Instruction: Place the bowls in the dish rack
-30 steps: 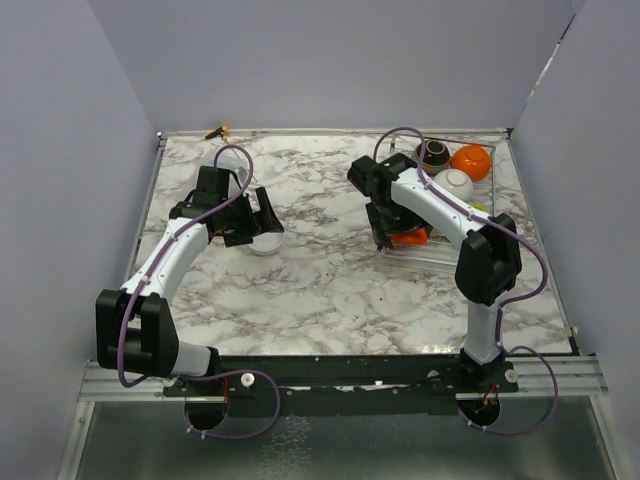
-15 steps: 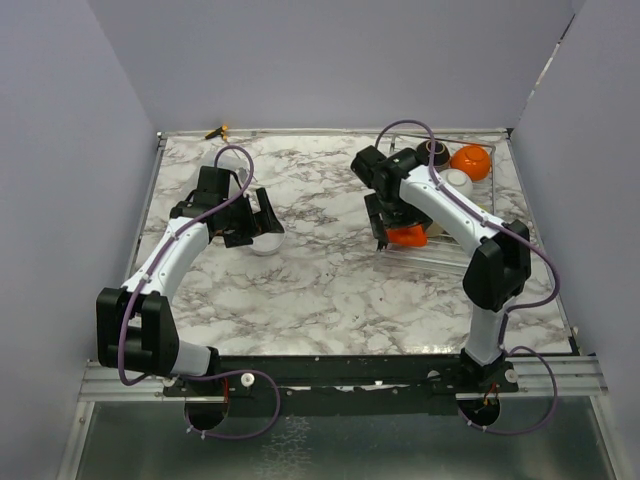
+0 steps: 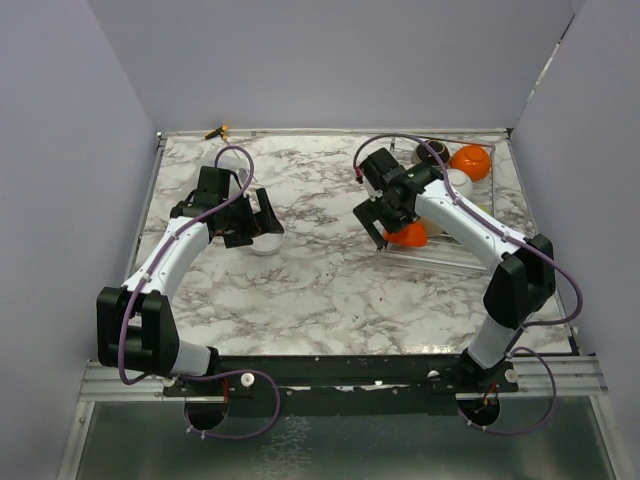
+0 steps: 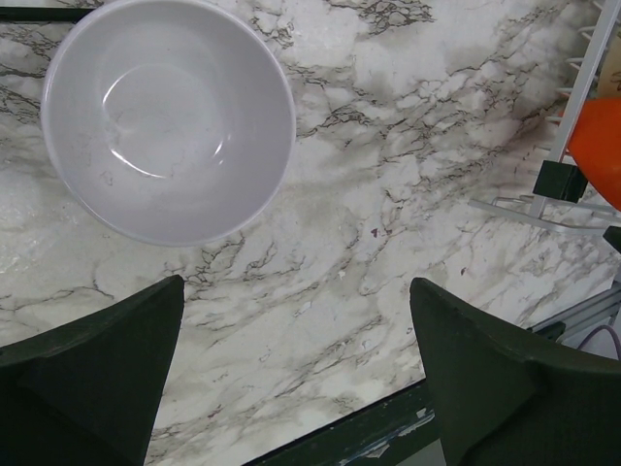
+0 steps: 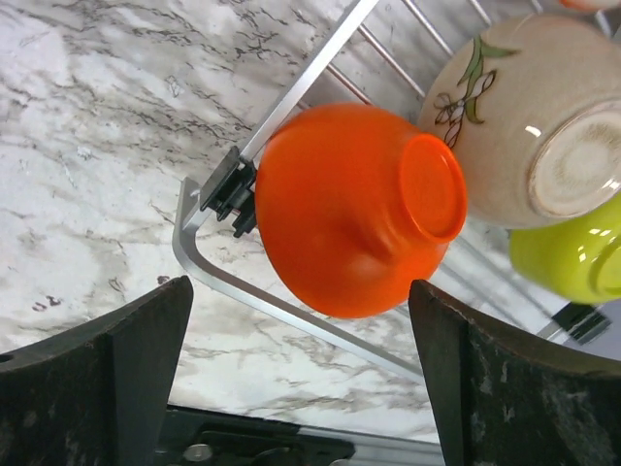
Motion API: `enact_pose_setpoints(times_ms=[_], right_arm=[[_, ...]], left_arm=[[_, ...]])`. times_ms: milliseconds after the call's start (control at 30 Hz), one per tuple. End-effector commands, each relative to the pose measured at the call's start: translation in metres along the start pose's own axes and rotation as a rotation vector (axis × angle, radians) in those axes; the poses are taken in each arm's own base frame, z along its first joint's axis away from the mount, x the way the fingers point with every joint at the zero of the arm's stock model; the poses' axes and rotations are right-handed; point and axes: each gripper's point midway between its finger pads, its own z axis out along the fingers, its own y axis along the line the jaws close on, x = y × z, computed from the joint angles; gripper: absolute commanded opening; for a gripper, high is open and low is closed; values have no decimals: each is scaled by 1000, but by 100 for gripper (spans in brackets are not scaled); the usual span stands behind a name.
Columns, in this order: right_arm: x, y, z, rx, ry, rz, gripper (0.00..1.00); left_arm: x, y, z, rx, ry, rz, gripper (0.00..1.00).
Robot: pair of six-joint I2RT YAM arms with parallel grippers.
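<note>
Marble-patterned tabletop [image 3: 320, 290] is carrying the dish rack [image 5: 320, 73] at its far right. A white bowl [image 4: 167, 116] is sitting upright, left of centre and well apart from the rack. A small yellow-and-black item [image 3: 217, 131] is lying at the far edge.

Inside the rack, a near orange bowl [image 5: 354, 209] is lying tipped on its side against the near-left corner rail, beside a black corner clip [image 5: 228, 194]. A beige bowl [image 5: 524, 126] with a floral sprig is lying just beside it, base outward, and a lime green bowl [image 5: 568, 257] is showing just past that. From above, the right arm is covering these two. A dark brown bowl [image 3: 432, 153], a far orange bowl [image 3: 470, 161] and a second white bowl [image 3: 458, 181] are occupying the rack's far end.

Right end effector [image 5: 299, 286] is hovering over the rack's near-left corner, fingers spread wide and flanking the near orange bowl in its wrist view; no contact is visible. Left end effector [image 4: 296, 291] is hovering over the tabletop, fingers spread wide with only marble showing between them. The white bowl is sitting just ahead, towards one finger and apart from it.
</note>
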Motion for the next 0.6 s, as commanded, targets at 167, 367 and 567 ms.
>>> enact_pose_setpoints(times_ms=[167,367,567], right_arm=[[-25,-8,-14,-20,-187,-358,96],[-24,-9,-2,-16,-225,-442,97],[-28,-8,13,-24,-216,-487,97]], left_arm=[[-4,-6,0,15,15,5,99],[-5,-5,0,8,13,3,99],[-5,-5,1,7,19,-2,99]])
